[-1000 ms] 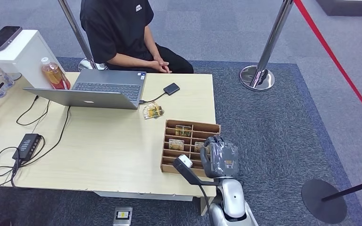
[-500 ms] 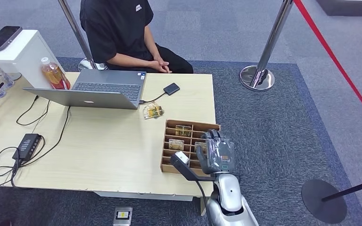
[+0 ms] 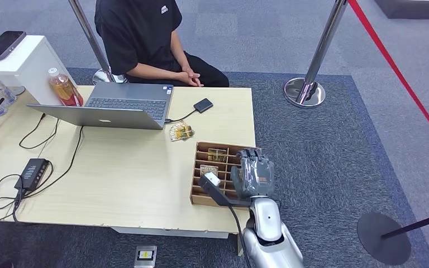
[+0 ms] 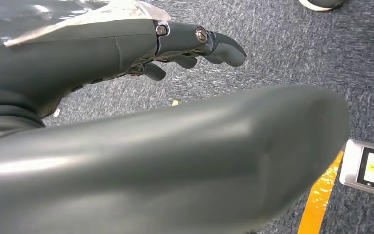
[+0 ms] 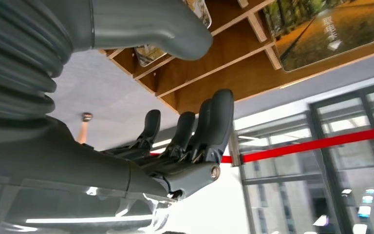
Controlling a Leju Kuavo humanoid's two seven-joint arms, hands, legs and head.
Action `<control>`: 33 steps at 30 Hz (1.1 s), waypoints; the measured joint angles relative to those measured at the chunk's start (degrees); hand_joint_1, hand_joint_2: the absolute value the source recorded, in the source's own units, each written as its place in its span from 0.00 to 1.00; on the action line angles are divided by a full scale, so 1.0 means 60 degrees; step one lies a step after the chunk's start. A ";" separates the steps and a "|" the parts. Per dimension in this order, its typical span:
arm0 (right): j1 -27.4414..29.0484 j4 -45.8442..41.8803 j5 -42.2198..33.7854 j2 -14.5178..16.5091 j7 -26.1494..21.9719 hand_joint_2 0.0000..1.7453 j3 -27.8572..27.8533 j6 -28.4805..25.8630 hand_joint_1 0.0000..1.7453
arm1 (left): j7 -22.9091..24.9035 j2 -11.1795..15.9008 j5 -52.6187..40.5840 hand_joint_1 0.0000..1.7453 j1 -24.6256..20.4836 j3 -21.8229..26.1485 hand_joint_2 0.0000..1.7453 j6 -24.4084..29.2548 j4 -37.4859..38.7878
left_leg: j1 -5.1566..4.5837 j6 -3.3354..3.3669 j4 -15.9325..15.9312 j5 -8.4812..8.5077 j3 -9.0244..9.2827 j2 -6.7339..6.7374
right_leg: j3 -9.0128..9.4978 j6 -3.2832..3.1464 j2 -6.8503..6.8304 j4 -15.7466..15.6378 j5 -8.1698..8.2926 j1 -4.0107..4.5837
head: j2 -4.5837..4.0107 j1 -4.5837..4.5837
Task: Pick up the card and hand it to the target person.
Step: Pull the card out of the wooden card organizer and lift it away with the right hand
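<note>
A wooden divider box [image 3: 227,147] stands at the table's right near corner. It holds yellow-green cards, one in a far slot [image 3: 218,154] and one lower [image 3: 207,170]. Another card [image 3: 181,132] lies loose on the table beside the laptop. My right hand [image 3: 252,174] hovers over the box's right side with its fingers apart and nothing in it. In the right wrist view its fingers [image 5: 197,129] and thumb [image 5: 148,24] stand close above the wooden slots [image 5: 209,75], near a card [image 5: 331,29]. My left hand [image 4: 102,53] hangs over the carpet, empty. The person [image 3: 139,33] sits behind the table, hands clasped.
An open laptop [image 3: 117,106], a bottle [image 3: 64,88], a black drive [image 3: 203,105] and a power adapter [image 3: 33,170] with cables lie on the table. A stanchion [image 3: 307,84] with a red belt stands at the right. A small device [image 3: 145,255] lies on the floor.
My right hand has moved only a little forward and left, still over the box's right side. Nothing else has moved.
</note>
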 joint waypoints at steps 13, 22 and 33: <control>0.0213 -0.0190 0.0005 -0.0337 0.0793 1.00 0.0577 -0.0096 0.53 | -0.0035 -0.0003 0.0004 0.00 0.0002 -0.0005 0.00 -0.0045 -0.0002 | -0.0001 0.0000 0.0000 0.0000 0.0003 -0.0001 | 0.0001 0.0000 0.0000 -0.0001 0.0000 0.0000 | 0.0000 0.0000; 0.0682 -0.1003 0.0005 -0.0562 0.0761 1.00 0.0611 -0.0177 0.47 | -0.0039 -0.0003 -0.0009 0.00 0.0001 -0.0016 0.00 -0.0048 -0.0002 | 0.0000 0.0000 0.0000 -0.0001 -0.0004 0.0000 | -0.0007 0.0000 0.0000 -0.0001 0.0000 0.0000 | 0.0000 0.0000; 0.0969 -0.1470 0.0005 -0.0741 0.0788 1.00 0.0607 -0.0102 0.49 | -0.0038 -0.0004 -0.0138 0.00 0.0001 -0.0041 0.00 -0.0135 0.0000 | 0.0000 0.0000 0.0000 -0.0001 -0.0006 0.0000 | -0.0009 0.0000 0.0000 -0.0001 0.0000 0.0000 | 0.0000 0.0000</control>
